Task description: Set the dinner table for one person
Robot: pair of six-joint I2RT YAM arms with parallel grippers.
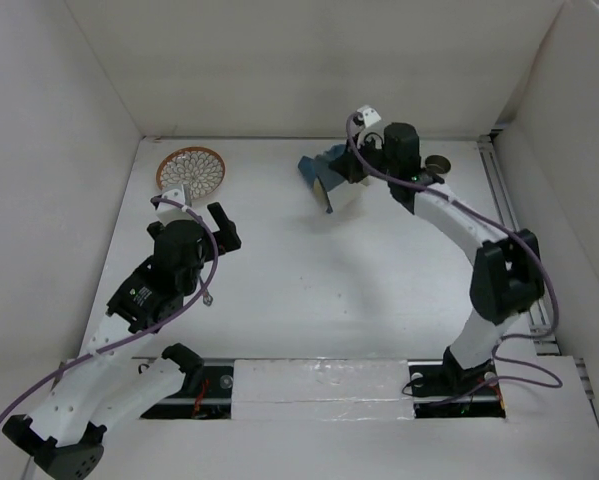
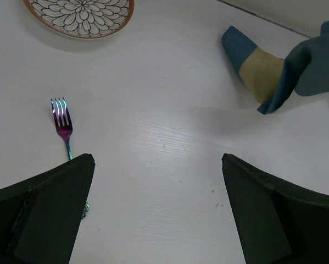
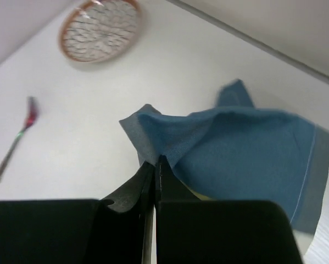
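Dinner table [image 1: 309, 290]: right jaws pinch cloth [image 3: 252, 148], left jaws gape — only left wrist resolves fork [image 2: 63, 125] tines, seemingly four.

No text, label, brand or number can be read on the dinner table [image 1: 309, 300] or anything on it

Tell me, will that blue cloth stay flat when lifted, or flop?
Probably floppy: the blue-and-tan cloth, pinched at one edge by the right arm's jaws, bunches into folds and sags. It looks light, since a thin pinch seems to hold it up. Pushed, it would likely crumple rather than slide flat.
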